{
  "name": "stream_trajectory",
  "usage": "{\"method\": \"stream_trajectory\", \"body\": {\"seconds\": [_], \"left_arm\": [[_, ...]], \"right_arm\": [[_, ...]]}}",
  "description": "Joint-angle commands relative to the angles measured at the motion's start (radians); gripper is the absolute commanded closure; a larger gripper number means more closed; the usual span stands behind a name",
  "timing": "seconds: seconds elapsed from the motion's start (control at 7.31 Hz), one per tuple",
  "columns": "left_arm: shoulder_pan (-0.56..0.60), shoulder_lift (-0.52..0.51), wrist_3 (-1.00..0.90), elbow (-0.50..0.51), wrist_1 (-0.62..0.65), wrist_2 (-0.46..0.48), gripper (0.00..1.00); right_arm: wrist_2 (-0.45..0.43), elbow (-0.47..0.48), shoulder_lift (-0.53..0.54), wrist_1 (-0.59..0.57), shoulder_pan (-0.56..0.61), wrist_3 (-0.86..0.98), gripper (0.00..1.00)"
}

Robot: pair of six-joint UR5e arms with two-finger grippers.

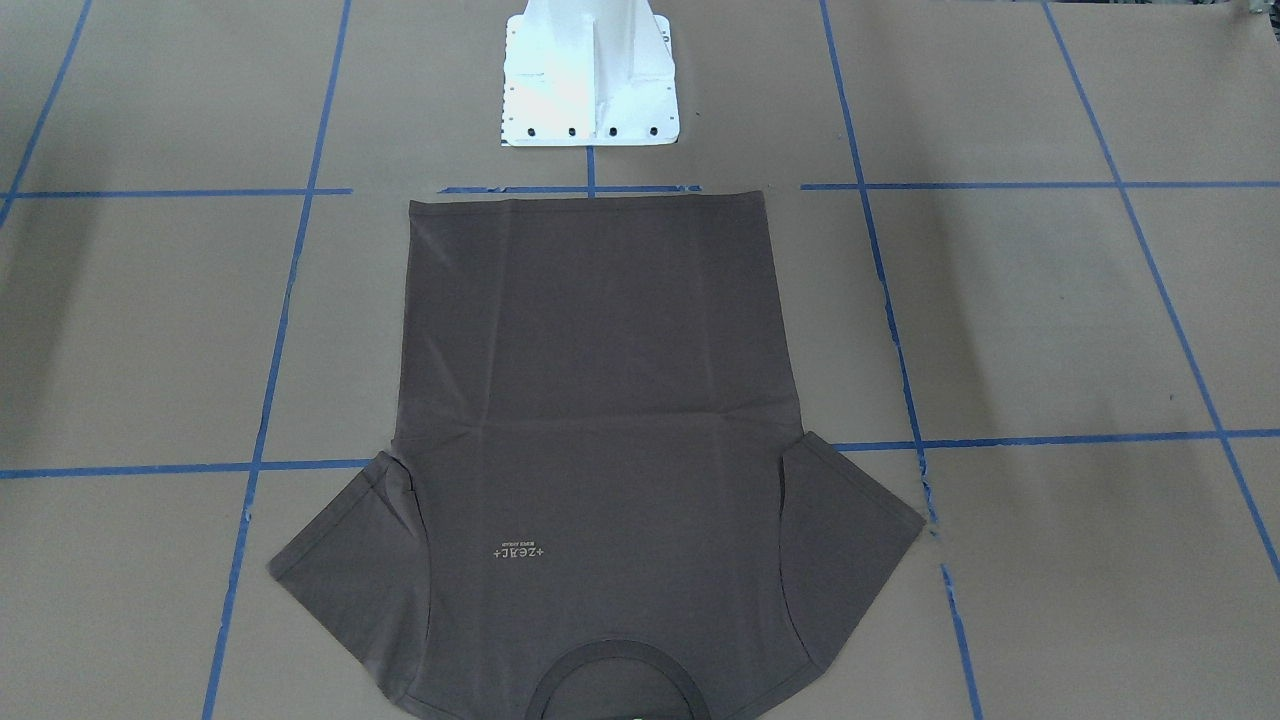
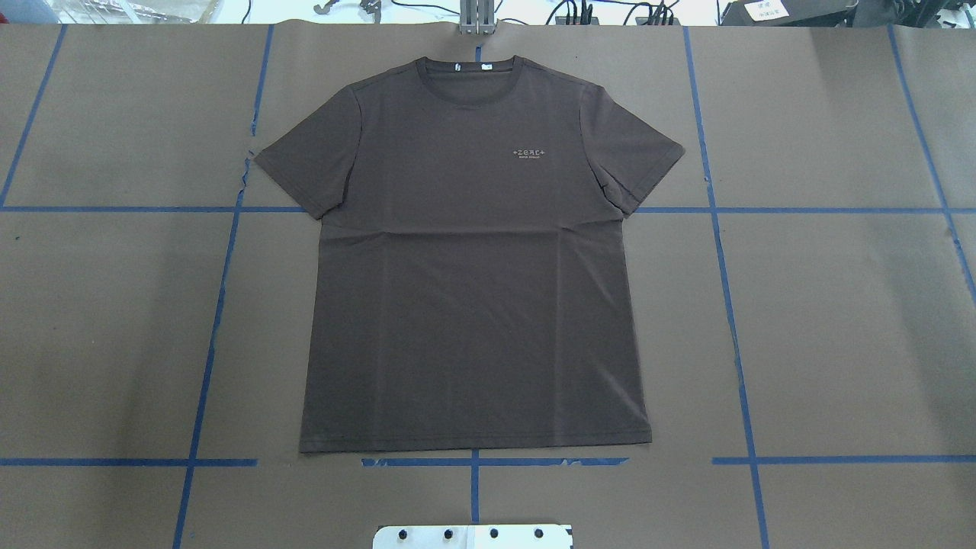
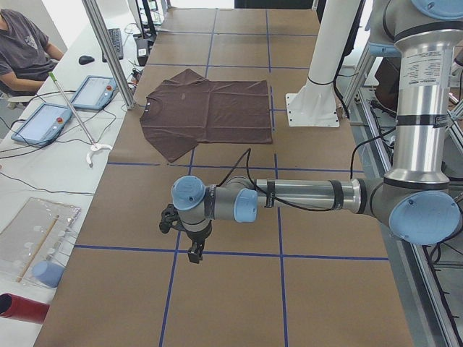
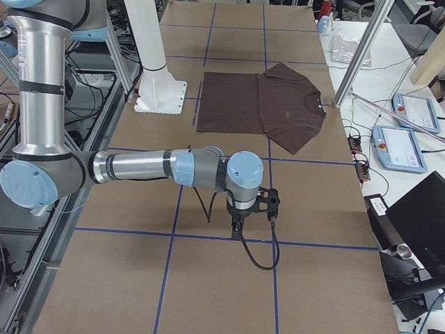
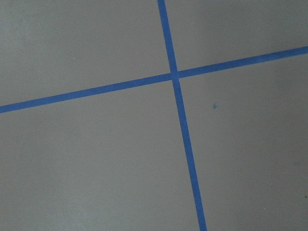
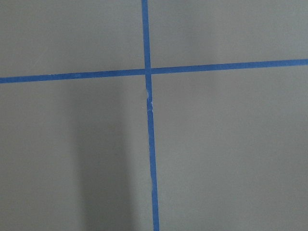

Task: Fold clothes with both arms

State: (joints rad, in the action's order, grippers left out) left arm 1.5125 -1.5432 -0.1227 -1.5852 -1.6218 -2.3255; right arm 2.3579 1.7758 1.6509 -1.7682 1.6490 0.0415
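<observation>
My left gripper (image 3: 194, 253) and right gripper (image 4: 238, 224) hover well apart from the T-shirt (image 2: 473, 305); spread or pinched together, I cannot tell. From overhead it lies flat, collar (image 2: 470, 70) at twelve, hem (image 2: 473, 444) at six.

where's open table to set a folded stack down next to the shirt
Wide bare brown paper lies on both sides of the T-shirt, past its sleeves toward the table ends; farther out the left hand and right hand hang above it. Tightest: the strip between the collar and the table edge.
</observation>
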Motion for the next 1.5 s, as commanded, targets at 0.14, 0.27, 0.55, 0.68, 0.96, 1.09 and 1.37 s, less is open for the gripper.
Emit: {"method": "stream_trajectory", "body": {"seconds": [0.14, 0.27, 0.55, 0.68, 0.96, 1.09, 1.37], "left_arm": [[0.0, 0.0, 0.0, 0.001, -0.001, 0.003, 0.0], [-0.002, -0.014, 0.005, 0.002, -0.003, 0.006, 0.0], [-0.002, -0.099, 0.011, 0.002, -0.01, 0.006, 0.0], [-0.005, -0.133, 0.011, 0.013, -0.048, 0.003, 0.0], [-0.009, -0.149, 0.031, 0.083, -0.23, 0.002, 0.0], [-0.012, -0.182, 0.123, 0.094, -0.254, 0.0, 0.0], [-0.024, -0.213, 0.163, 0.111, -0.283, -0.002, 0.0]], "right_arm": [[0.006, 0.011, -0.014, 0.003, -0.001, 0.001, 0.0], [0.006, 0.013, -0.017, 0.004, -0.005, 0.0, 0.0], [0.006, 0.013, -0.107, 0.068, -0.066, -0.006, 0.0], [0.015, -0.033, -0.14, 0.102, -0.143, 0.001, 0.0], [0.046, -0.166, -0.245, 0.362, -0.279, -0.187, 0.0], [0.047, -0.235, -0.345, 0.425, -0.367, -0.394, 0.0], [0.003, -0.381, -0.508, 0.549, -0.481, -0.657, 0.0]]}}
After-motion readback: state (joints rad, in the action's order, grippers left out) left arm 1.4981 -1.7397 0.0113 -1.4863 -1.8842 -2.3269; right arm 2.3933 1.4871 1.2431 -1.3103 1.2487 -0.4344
